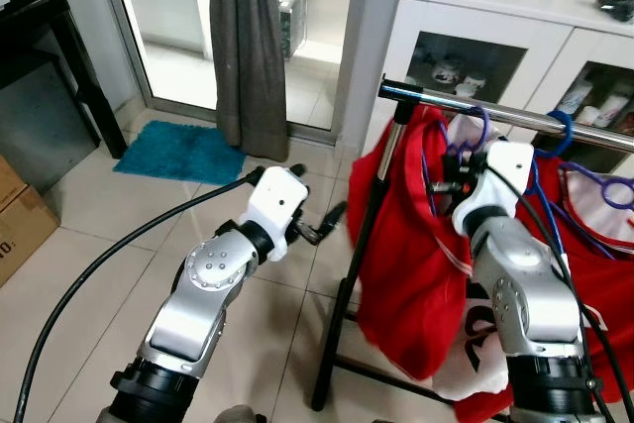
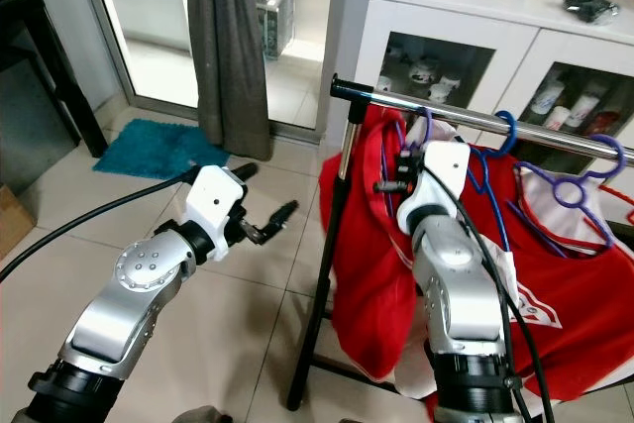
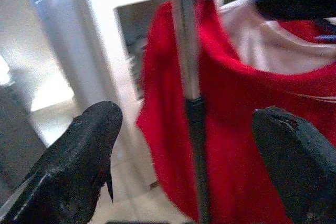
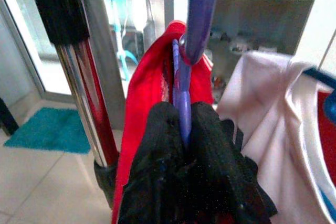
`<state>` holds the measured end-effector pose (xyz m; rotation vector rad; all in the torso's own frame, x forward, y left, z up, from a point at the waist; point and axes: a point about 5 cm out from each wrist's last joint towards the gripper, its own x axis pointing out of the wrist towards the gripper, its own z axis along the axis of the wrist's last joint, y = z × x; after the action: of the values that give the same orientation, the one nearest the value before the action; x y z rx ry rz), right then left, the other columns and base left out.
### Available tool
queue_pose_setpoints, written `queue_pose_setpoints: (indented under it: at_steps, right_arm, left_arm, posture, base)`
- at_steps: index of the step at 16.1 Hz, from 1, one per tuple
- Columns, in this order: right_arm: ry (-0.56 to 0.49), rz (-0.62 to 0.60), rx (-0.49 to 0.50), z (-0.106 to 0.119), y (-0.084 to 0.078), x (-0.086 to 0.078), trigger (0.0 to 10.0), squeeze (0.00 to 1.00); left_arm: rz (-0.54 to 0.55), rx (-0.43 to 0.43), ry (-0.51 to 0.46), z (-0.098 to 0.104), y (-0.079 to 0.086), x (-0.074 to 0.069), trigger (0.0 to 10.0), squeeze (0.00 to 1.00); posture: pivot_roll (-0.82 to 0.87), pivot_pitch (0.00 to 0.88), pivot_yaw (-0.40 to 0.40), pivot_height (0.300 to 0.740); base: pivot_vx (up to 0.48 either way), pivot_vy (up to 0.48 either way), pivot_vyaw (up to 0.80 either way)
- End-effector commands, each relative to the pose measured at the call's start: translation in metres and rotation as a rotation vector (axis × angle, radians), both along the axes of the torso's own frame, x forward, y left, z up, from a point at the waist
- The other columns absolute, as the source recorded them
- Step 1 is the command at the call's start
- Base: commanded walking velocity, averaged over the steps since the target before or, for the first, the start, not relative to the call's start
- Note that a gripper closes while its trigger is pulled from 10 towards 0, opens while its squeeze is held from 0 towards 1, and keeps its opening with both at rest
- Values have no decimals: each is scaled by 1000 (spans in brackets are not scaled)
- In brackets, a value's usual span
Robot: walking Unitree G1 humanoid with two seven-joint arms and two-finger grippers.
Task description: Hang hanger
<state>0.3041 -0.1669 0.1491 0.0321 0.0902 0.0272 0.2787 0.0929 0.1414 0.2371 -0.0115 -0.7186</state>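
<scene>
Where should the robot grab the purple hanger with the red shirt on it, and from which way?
Best on the thin neck just below the hook of the purple hanger, where the right pincer is already shut on it. Come from the robot's side of the rail, fingers pointing forward. That stem is bare and narrow, while the red shirt drapes lower down and would likely bunch up or slip.

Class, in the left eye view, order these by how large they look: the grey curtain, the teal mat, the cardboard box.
1. Grey curtain.
2. Teal mat.
3. Cardboard box, cut off by the frame edge, so unsure against the mat.
</scene>
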Motion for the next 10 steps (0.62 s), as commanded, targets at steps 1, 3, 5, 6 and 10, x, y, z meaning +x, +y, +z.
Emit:
queue_pose_setpoints:
  at_steps: [1, 3, 5, 6, 10]
  right_arm:
    - [-47, -28, -1, 11, -8, 3, 10000, 0]
    - [-46, -34, 2, 14, -8, 7, 10000, 0]
    - [13, -69, -64, 12, -12, 16, 10000, 0]
    - [22, -79, -77, 13, -13, 19, 10000, 0]
    - [113, -140, -118, 15, -21, 41, 10000, 0]
  left_arm:
    - [-105, -13, -18, 9, -8, -5, 10000, 569]
    - [-209, -15, 11, 12, -15, -10, 10000, 569]
    - [-275, -32, 4, 20, -22, -11, 10000, 569]
    - [-289, -41, 11, 21, -24, -11, 10000, 573]
    - [-343, -25, 30, 21, -24, -14, 10000, 580]
  posture:
    - [-2, 22, -68, 740]
    - [-1, 23, -67, 740]
    - [-4, 22, -61, 740]
    - [-6, 21, -58, 740]
    - [-3, 20, -53, 740]
  base:
    - [0, 0, 0]
    - [0, 0, 0]
    - [0, 0, 0]
    - [0, 0, 0]
    - [0, 0, 0]
